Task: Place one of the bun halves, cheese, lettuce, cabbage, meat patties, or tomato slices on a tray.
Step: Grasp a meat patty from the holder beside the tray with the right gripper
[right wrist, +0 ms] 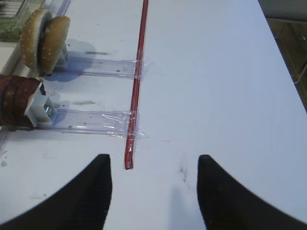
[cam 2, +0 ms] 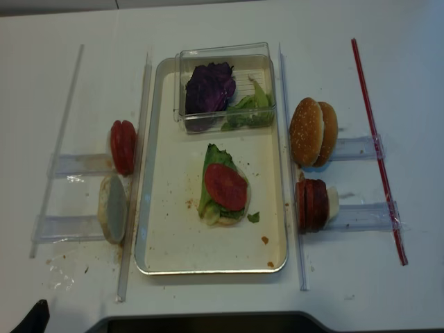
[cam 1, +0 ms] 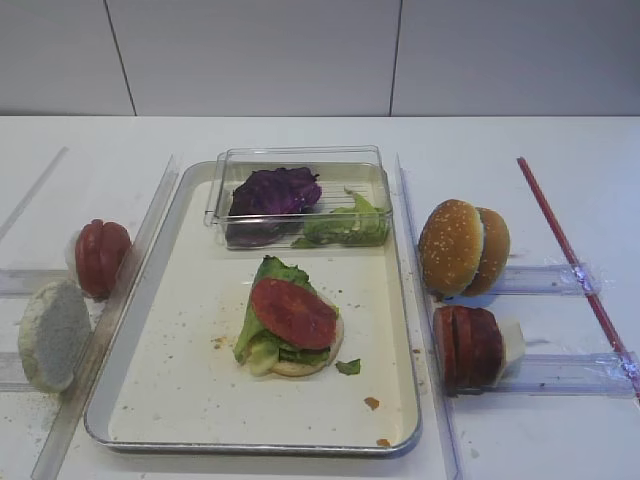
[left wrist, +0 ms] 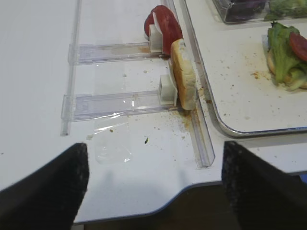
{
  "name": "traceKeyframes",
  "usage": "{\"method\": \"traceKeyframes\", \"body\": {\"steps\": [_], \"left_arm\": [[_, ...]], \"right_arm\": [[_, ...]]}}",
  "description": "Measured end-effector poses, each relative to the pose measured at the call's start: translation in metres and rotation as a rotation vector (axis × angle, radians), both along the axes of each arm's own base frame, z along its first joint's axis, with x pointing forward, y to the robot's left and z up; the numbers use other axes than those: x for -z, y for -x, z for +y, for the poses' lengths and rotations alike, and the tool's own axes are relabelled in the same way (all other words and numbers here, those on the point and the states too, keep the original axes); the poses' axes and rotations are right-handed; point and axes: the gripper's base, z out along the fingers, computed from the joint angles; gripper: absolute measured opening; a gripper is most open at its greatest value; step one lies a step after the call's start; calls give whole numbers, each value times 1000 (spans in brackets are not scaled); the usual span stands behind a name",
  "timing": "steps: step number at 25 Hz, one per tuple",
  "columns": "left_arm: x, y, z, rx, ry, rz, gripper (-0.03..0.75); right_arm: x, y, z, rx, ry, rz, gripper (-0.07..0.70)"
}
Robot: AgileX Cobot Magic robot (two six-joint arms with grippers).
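Right pincer (right wrist: 153,191) hovers wide, empty; patties (right wrist: 17,103) look soft and slippery, best pinched across the rim.

My right pincer (right wrist: 153,191) hangs low with its two dark fingers (right wrist: 91,196) spread wide and holding nothing, and my left pincer (left wrist: 153,187) likewise shows both fingers (left wrist: 53,191) well apart, gripping nothing.
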Motion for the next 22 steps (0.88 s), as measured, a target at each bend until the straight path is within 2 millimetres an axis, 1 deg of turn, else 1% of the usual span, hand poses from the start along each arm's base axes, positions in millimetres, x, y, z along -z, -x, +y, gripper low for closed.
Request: {"method": "traceKeyframes", "body": {"steps": [17, 19, 22], "left_arm": [[0, 0, 0, 0, 0, 0, 537], [0, 0, 0, 0, 0, 0, 537], [0, 0, 0, 0, 0, 0, 537]], "right_arm": [[0, -2, 0, 9, -13, 14, 424], [-3, -6, 0, 9, -12, 49, 424], [-14, -15, 0, 9, -12, 98, 424]]}}
